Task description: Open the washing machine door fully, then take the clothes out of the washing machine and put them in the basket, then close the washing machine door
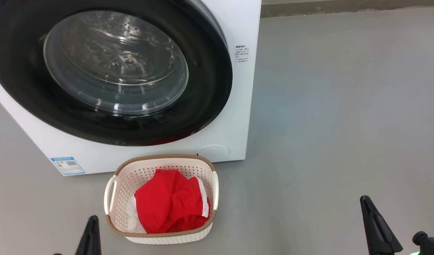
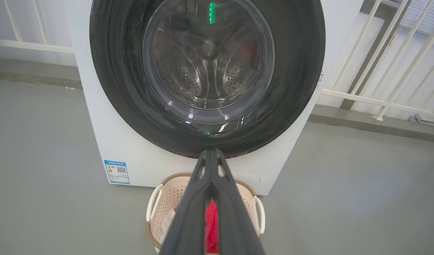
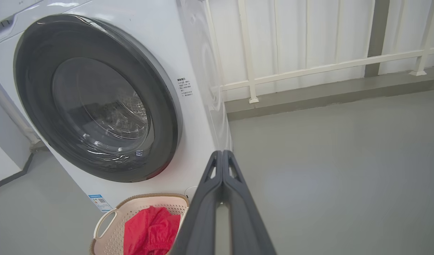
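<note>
The washing machine door (image 1: 107, 71), a black ring around a clear glass bowl, lies flat against the front of the white washing machine (image 1: 238, 106). Just before it on the floor stands the cream basket (image 1: 160, 159) with the red and white clothes (image 1: 167, 205) heaped inside. My left gripper (image 1: 93, 217) is shut and empty at the basket's near left. In the left wrist view, that left gripper (image 2: 210, 151) points at the door (image 2: 208, 63) above the basket (image 2: 156, 209). My right gripper (image 1: 363, 198) is shut and empty, off to the right over bare floor. The right wrist view shows the right gripper (image 3: 222, 152) beside the basket (image 3: 107, 226).
Grey floor (image 1: 337, 106) stretches wide to the right of the machine. A white railing (image 3: 309, 67) on a low kerb runs behind and beside it. A blue label (image 1: 67, 165) sits low on the machine's front.
</note>
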Motion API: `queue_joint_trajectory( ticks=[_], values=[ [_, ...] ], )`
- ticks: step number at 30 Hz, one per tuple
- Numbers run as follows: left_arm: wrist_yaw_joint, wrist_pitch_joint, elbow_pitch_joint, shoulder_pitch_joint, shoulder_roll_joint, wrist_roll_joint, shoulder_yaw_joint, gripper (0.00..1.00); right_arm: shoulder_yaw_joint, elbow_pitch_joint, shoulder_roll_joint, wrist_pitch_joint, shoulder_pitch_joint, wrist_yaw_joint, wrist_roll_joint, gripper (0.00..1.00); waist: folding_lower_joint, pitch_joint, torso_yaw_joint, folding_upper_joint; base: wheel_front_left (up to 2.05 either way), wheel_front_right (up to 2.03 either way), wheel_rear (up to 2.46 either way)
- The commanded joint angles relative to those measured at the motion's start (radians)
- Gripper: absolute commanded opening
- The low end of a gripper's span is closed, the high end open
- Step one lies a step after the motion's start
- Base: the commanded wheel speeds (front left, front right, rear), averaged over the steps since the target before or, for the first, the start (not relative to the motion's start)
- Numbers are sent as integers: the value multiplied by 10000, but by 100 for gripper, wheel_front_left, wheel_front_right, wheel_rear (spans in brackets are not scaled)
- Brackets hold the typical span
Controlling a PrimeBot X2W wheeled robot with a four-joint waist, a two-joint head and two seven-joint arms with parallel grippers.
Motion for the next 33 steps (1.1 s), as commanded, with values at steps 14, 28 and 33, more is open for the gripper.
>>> queue_joint_trajectory(
  ticks=[14,28,33],
  values=[
    [-489,267,368,-613,-54,-1591,481,0,145,364,-234,254,-695,-6,1946,0,-2,-21,73,-1,0,0,0],
    [-891,569,841,-941,-227,-3046,816,0,192,923,-317,489,-1063,-9,3670,0,-2,-40,147,-1,0,0,0],
    [-1033,682,1000,-1052,-295,-3559,943,0,202,1122,-340,579,-1195,-10,4279,0,-2,-47,173,-1,0,0,0]
  ],
)
